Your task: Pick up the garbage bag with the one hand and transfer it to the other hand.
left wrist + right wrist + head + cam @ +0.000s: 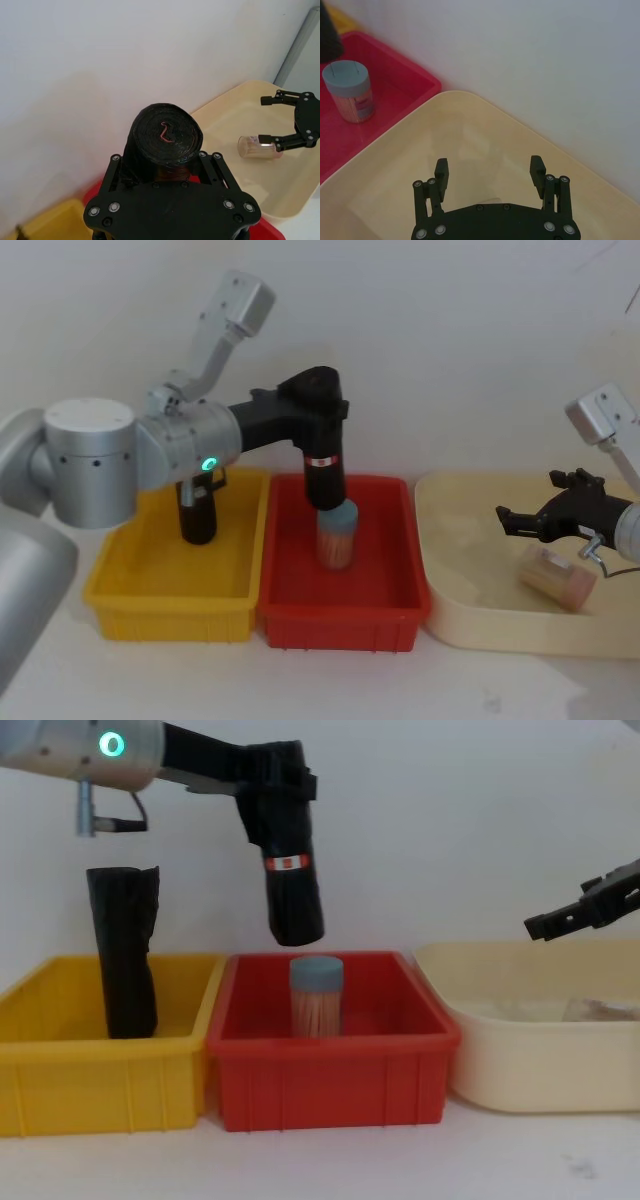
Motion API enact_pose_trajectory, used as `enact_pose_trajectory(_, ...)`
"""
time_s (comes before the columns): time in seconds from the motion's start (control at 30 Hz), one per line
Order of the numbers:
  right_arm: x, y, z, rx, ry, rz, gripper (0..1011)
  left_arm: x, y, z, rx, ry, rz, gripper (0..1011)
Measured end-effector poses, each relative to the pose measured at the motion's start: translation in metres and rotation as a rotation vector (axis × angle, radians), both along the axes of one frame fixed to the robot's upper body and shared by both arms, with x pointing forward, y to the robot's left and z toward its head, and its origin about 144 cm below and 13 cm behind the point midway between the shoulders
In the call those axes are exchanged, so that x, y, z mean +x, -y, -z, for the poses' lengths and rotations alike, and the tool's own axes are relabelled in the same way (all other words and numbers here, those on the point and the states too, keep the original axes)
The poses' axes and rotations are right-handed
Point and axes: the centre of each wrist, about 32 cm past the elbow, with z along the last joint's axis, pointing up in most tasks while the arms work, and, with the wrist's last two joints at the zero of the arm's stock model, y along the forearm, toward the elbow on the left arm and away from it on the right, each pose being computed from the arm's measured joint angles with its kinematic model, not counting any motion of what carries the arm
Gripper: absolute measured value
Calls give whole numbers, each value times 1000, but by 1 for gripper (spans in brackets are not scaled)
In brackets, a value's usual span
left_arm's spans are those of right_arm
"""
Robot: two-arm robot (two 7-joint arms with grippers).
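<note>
My left gripper [312,410], on the wrist with the green ring light, is shut on the garbage bag [323,478], a black roll with a red band. The roll hangs end down above the red bin [400,530]. From the side, the garbage bag [291,885] clears the jar below it, with the left gripper [272,782] at its top. In the left wrist view the garbage bag's coiled end [166,131] sits in the left gripper [165,162]. My right gripper [522,519] stands open over the cream tray [450,620], well apart from the roll.
A second black roll [197,512] stands upright in the yellow bin [165,615]. A toothpick jar with a blue lid [336,536] stands in the red bin under the held roll. A clear jar [557,580] lies on its side in the cream tray below the right gripper.
</note>
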Motion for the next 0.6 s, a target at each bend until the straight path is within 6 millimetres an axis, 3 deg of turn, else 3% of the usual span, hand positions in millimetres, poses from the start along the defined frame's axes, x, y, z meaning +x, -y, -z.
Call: enact_pose_trajectory(0.6,0,-1,0,3,1,-3,1000,28,29,14,24,58,-7,487)
